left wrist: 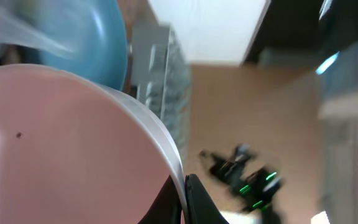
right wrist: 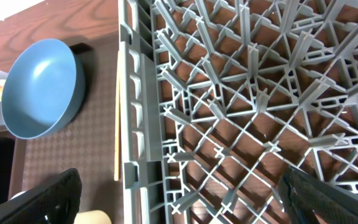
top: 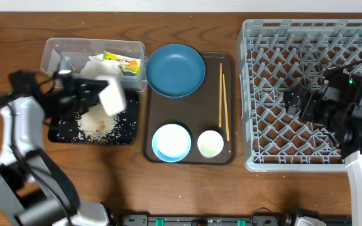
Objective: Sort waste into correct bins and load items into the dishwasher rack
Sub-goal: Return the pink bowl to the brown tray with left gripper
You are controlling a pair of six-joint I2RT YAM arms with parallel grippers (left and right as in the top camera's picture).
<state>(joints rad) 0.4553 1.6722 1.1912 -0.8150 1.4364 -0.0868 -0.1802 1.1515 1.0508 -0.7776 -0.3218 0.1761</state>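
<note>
Pinching a small bowl (top: 113,95) by its rim, the left gripper (left wrist: 183,194) is holding it tipped over the rice-strewn black tray (top: 56,133); light, stiff, slick, probably breakable, rim being the surest hold; right gripper (top: 296,100) is hanging spread above the rack (top: 263,37)

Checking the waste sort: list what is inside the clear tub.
In the clear tub: crumpled white tissue and a yellow-green wrapper. The left arm and the tilted white bowl cover its front strip; what lies there is hidden.
</note>
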